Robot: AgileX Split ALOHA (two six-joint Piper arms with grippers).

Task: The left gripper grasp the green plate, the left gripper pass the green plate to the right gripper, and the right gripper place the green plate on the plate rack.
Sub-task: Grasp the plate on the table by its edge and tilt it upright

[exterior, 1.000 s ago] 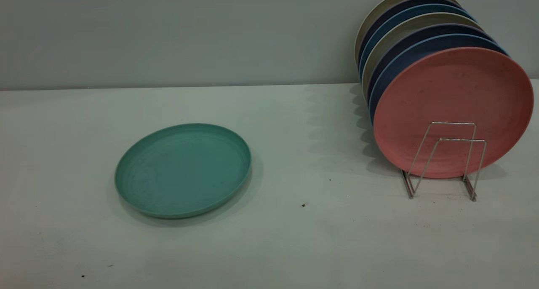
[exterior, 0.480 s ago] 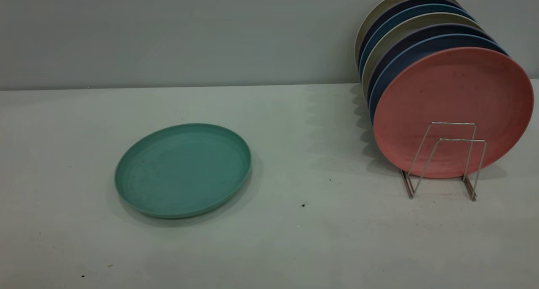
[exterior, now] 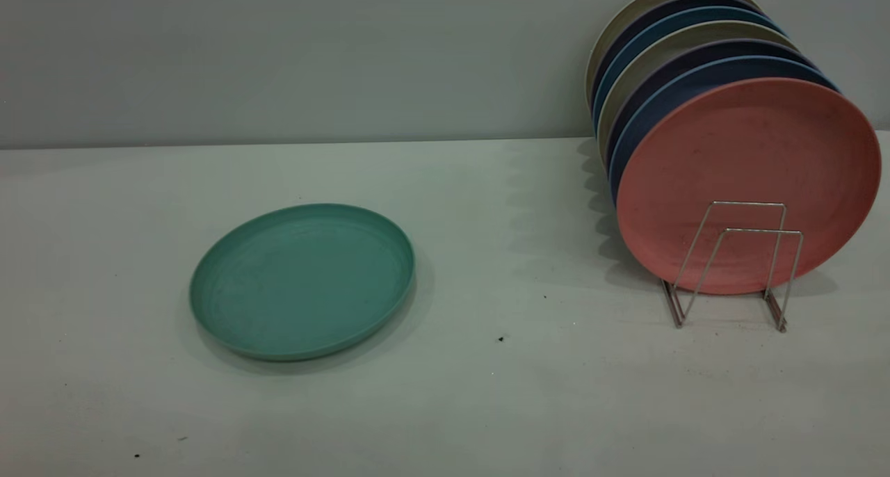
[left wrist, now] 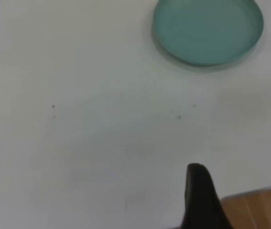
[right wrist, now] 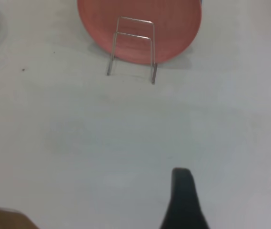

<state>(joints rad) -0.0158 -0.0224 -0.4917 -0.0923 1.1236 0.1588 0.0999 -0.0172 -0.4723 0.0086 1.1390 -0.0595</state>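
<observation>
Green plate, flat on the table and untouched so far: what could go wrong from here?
1. The green plate lies flat with only a low rim, so the left gripper, far from it, may slide it rather than pinch it.
2. The plate rack is nearly full; only its front wire loops stand free before the pink plate, so the right gripper could knock that plate when placing.

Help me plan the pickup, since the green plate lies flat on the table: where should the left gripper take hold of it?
Grip the green plate by its low upright rim, one finger inside, one outside. It lies flat and right side up, so only the rim offers a hold. Probably come from above at the edge nearest the left gripper.
</observation>
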